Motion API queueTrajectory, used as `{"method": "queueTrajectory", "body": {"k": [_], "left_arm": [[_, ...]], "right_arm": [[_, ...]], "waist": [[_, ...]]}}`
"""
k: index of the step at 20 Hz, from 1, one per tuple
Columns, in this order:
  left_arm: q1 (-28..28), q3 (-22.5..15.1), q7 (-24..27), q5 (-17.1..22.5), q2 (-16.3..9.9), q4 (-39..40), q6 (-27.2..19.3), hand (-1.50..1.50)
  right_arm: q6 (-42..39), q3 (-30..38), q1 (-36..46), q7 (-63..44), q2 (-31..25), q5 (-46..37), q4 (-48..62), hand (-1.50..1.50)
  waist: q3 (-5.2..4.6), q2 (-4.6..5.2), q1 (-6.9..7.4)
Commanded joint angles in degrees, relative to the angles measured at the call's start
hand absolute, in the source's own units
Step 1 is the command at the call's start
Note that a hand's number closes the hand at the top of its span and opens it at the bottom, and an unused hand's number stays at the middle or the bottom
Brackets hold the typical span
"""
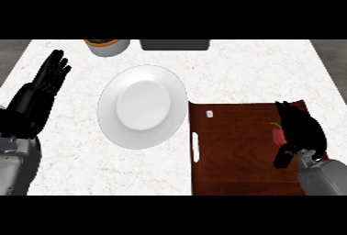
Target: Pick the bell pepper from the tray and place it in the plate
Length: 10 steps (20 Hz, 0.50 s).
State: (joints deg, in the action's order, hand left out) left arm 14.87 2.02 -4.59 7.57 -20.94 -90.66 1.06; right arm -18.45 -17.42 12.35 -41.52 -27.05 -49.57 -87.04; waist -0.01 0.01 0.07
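At the kitchen counter (257, 73), the robot's right hand (301, 131) curls round a red bell pepper (277, 134) (mostly hidden behind the fingers) over the dark wooden tray (234, 151). The white plate (142, 106) lies just left of the tray. The left hand (46, 80) rests open at the counter's left edge, fingers up.
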Motion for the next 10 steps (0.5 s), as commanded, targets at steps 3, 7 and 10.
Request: {"method": "queueTrajectory", "body": {"k": [3,7,10], "left_arm": [[2.72,1.09,-4.40,-1.61,0.26,-1.51,0.59,0.00],[-0.26,0.96,-1.87,-2.36,3.13,-1.23,1.48,0.00],[1.11,2.02,-0.02,-2.50,3.80,1.65,2.51,0.00]], "right_arm": [[1.45,1.64,-0.40,6.01,2.62,-2.42,7.61,-1.50],[0.07,3.52,-1.16,5.77,3.67,-4.57,8.75,-1.50],[0.64,4.66,-1.37,7.20,3.18,-6.65,10.02,-1.50]], "waist": [[0.02,0.02,-0.01],[0.01,-0.02,-0.02],[0.00,0.00,-0.16]]}}
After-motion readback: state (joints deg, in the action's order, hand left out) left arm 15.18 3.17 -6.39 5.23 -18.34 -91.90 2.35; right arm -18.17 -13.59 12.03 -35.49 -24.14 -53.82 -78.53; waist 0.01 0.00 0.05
